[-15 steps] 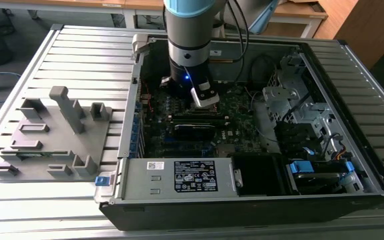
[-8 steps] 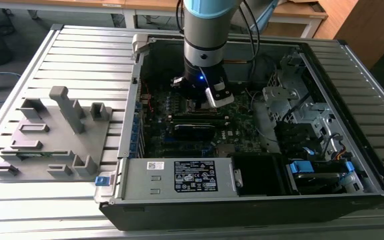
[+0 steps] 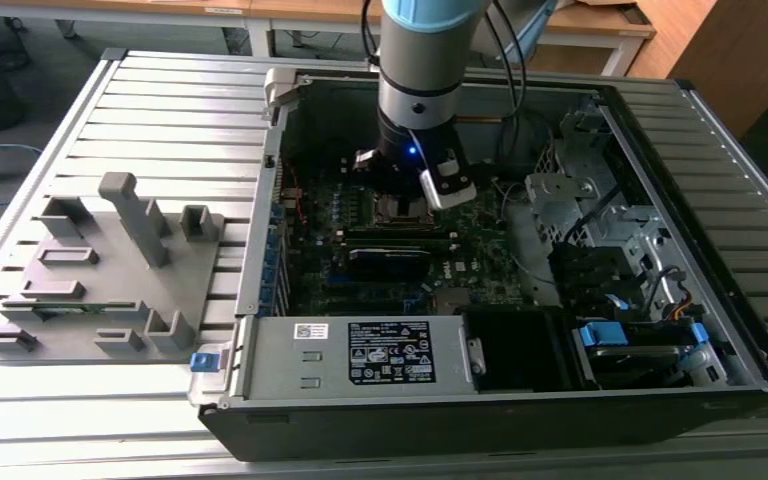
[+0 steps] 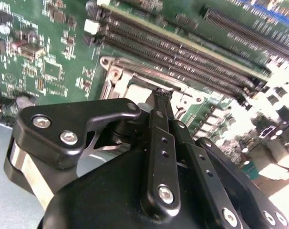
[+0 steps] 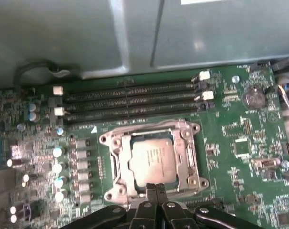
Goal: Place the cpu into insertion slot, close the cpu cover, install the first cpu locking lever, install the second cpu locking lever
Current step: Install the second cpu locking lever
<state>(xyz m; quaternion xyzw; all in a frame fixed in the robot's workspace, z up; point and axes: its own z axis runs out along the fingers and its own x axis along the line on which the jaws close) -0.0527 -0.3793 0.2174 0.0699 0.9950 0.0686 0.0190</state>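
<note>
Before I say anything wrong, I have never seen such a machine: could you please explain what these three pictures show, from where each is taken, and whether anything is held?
The exterior view looks down from outside at an open grey computer case lying on a slatted metal table. A grey-and-blue robot arm reaches down into it. Beside the case lies a grey plastic holder tray.

The two wrist views come from cameras riding on the arm. In the first wrist view, the arm's black metal hand has its two fingers pressed together, holding nothing, at the edge of the silver metal cover frame. That frame lies closed around the flat square silver-grey cpu, which sits in its socket on the green circuit board. The second wrist view shows the same hand from behind.
</note>
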